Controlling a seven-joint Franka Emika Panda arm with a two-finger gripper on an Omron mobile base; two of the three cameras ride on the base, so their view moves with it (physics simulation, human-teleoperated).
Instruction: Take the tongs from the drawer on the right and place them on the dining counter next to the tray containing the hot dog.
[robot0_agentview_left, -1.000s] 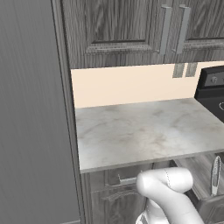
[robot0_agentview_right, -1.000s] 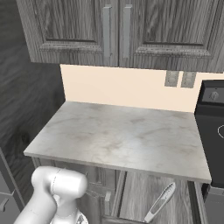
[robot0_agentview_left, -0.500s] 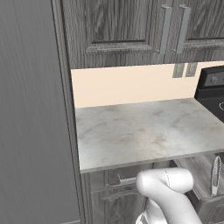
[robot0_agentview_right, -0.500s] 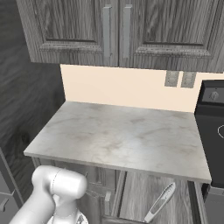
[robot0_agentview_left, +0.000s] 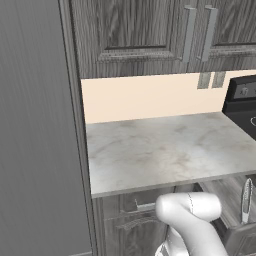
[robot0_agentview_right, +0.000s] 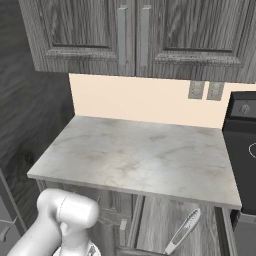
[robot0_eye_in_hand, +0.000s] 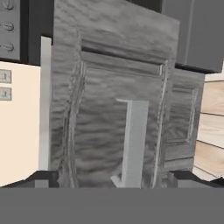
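Silvery tongs lie in the open drawer. The tool, fingers spread clear of the bar handle, should back off squarely, then reach down.

Dark grey wood-grain covers the drawer, its bar handle a smooth, matt silver. Inside it lie the tongs of pale, satin metal. Above the drawer, the wall-side worktop shows polished grey-white marbled stone.
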